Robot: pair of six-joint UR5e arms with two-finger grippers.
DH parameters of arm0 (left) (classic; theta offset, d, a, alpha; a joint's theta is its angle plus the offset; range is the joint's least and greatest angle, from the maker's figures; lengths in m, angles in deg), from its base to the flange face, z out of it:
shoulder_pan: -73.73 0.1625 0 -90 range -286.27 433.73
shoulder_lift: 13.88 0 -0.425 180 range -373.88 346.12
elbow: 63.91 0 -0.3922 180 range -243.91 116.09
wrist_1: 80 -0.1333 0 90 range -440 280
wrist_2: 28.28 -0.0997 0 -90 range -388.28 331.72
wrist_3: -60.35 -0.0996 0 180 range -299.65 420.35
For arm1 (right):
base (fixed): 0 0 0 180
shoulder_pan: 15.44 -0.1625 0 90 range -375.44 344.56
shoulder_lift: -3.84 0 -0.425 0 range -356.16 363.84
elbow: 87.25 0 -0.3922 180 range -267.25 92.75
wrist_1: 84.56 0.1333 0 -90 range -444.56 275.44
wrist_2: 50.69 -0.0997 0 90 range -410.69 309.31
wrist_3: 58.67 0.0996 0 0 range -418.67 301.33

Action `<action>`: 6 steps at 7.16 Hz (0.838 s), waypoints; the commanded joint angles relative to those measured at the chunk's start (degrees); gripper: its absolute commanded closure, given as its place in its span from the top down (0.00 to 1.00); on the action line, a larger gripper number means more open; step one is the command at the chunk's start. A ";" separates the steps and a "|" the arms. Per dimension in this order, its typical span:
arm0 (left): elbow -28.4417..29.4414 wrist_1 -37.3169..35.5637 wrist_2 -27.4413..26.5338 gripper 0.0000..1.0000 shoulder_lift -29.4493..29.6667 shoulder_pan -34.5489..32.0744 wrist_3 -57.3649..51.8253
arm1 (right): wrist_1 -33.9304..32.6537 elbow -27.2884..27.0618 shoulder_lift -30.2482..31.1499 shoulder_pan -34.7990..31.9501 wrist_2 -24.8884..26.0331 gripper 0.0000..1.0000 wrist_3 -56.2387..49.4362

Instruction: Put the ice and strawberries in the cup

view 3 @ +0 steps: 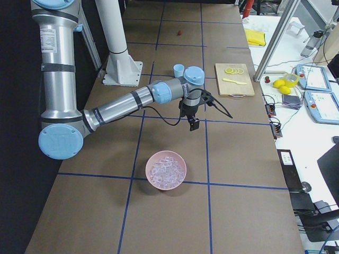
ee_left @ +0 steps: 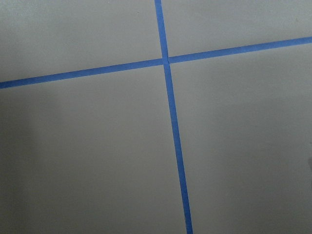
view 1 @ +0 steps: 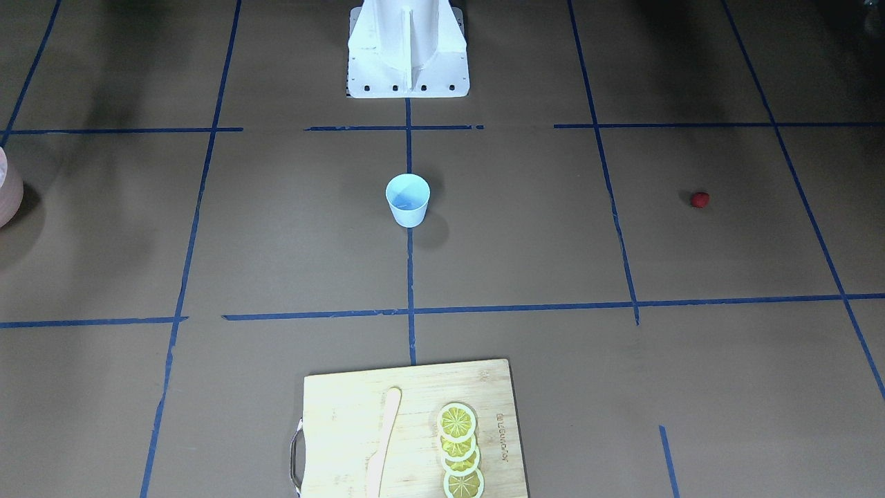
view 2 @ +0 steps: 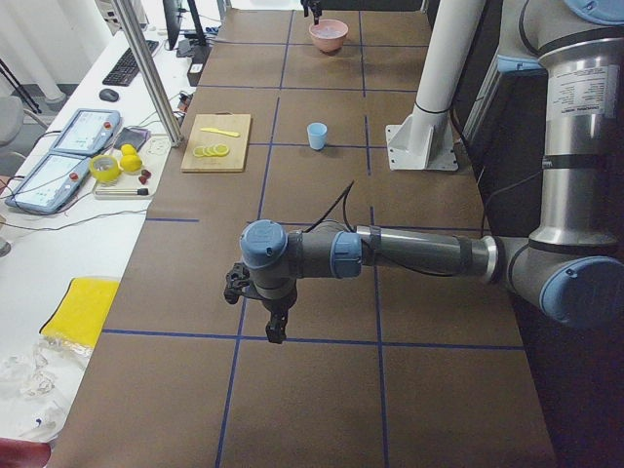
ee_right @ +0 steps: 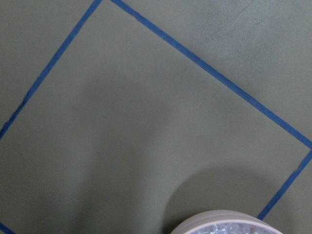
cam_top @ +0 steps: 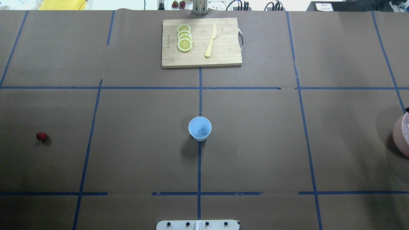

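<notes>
we see the cup [cam_top: 200, 128] upright on the centre tape line. the strawberry [cam_top: 41, 136] lies well apart to its left; the ice [view 3: 166, 168] fills the pink bowl [view 3: 165, 185] far right. left gripper [view 2: 276, 330] and right gripper [view 3: 193, 123] hover above the table (their jaws stand open).

A wide table [cam_top: 255, 143] covered in brown paper is marked into large squares by blue tape [cam_top: 199, 95]. A white bench [view 2: 58, 244] runs along one long side of the table. It carries a keyboard [view 2: 127, 66], two touch screens [view 2: 86, 132] and a yellow cloth [view 2: 80, 310]. A slanted metal post [view 2: 151, 73] rises where bench and table meet. The light is even, with soft shadows on the paper.
</notes>
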 commanded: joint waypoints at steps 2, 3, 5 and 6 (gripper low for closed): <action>0.14 0.00 0.00 1.00 0.00 0.08 0.00 | 0.00 1.16 4.04 -0.60 0.29 0.99 -17.92; 0.14 0.00 0.00 1.00 0.00 0.08 0.00 | 0.09 1.26 4.14 -0.69 0.81 0.99 -20.23; 0.14 0.00 0.00 1.00 0.00 0.25 0.00 | 10.46 7.89 6.40 -0.69 1.87 0.99 -25.35; 0.22 -0.09 0.00 1.00 0.00 0.25 0.09 | 19.51 13.68 6.95 -0.69 1.52 0.99 -24.57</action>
